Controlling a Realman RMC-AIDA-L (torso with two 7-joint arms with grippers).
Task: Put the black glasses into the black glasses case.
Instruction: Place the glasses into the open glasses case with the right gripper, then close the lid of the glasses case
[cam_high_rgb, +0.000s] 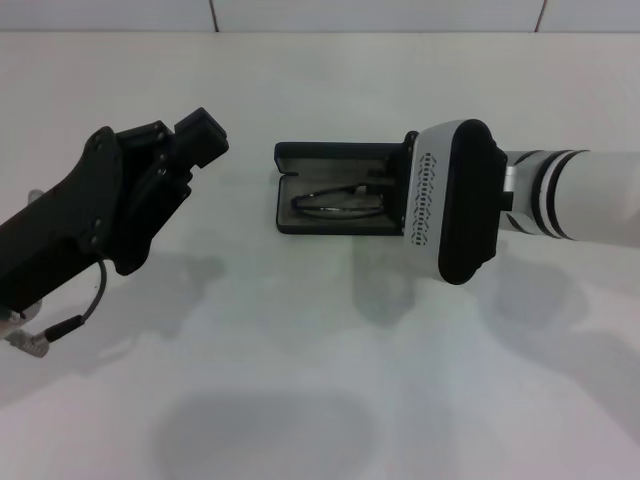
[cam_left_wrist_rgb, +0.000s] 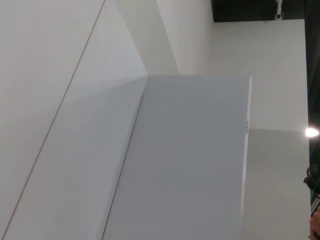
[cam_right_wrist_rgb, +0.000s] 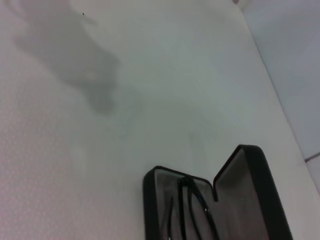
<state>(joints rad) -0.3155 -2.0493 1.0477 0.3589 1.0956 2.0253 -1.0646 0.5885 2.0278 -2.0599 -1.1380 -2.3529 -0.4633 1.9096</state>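
black glasses (cam_high_rgb: 337, 203) inside open black glasses case (cam_high_rgb: 300, 160) | right end effector (cam_high_rgb: 408, 190) at case

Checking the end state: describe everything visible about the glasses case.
The black glasses case is a black rounded-rectangle hard case, lying open on the white table, its lid raised along the far side. The lining looks dark grey. The black glasses lie folded inside the lower tray. The right end effector hangs at its right end, hiding that end.
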